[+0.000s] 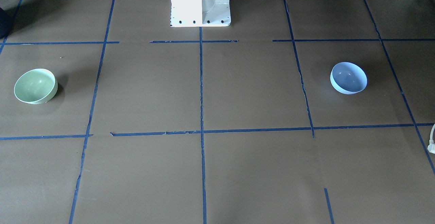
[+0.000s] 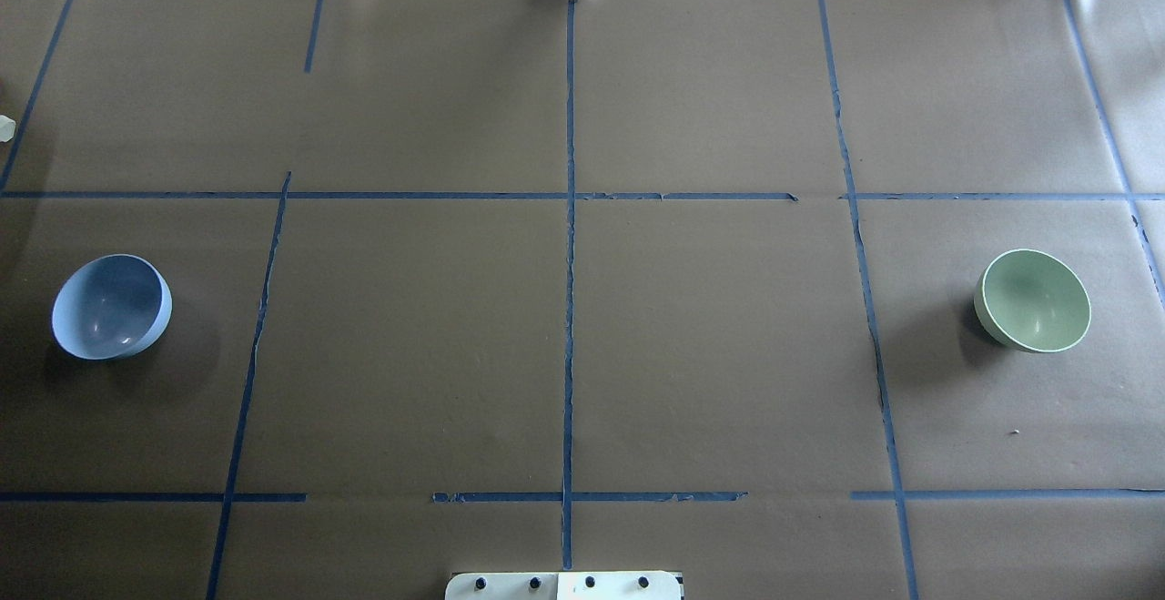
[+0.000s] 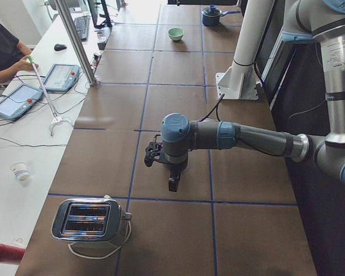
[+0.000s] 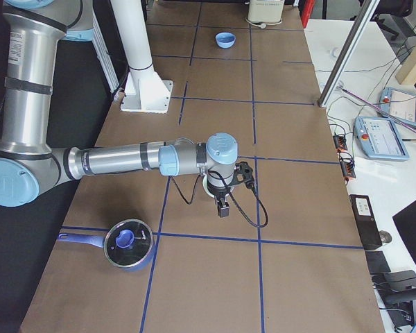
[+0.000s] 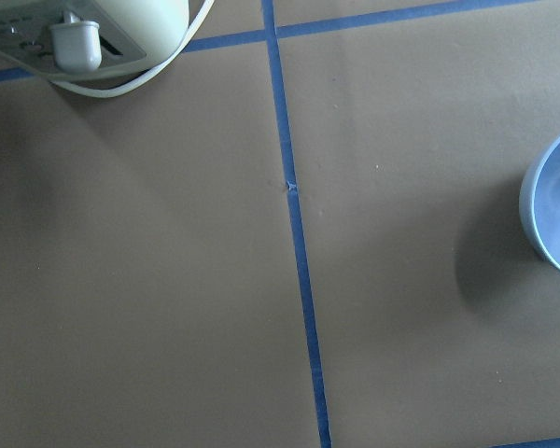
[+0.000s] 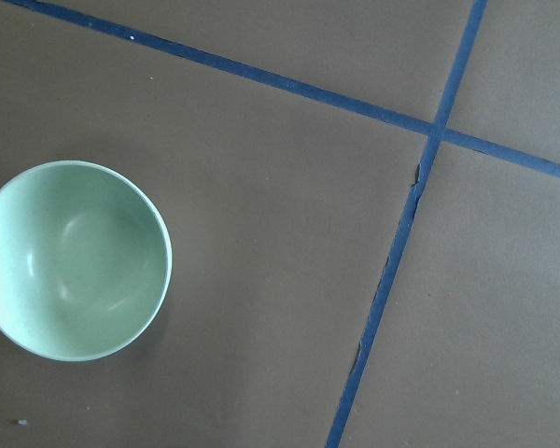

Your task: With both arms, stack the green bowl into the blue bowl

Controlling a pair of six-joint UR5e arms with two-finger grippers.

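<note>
The green bowl [image 2: 1033,300] stands upright on the table's right side; it also shows in the front view [image 1: 35,86] and the right wrist view [image 6: 75,259]. The blue bowl [image 2: 111,306] stands upright on the far left side, also in the front view [image 1: 349,78] and at the left wrist view's right edge [image 5: 555,215]. The left gripper [image 3: 172,185] hangs above the table near the blue bowl, which its wrist hides in the left side view. The right gripper [image 4: 223,210] hangs near the green bowl. Both show only in side views, so I cannot tell whether they are open or shut.
A chrome toaster [image 3: 92,221] with a white cord stands at the table's left end. A blue pot with a lid [image 4: 128,244] sits at the right end. The white pedestal [image 1: 200,3] stands at the robot's side. An operator and tablets [image 3: 17,100] are beside the table.
</note>
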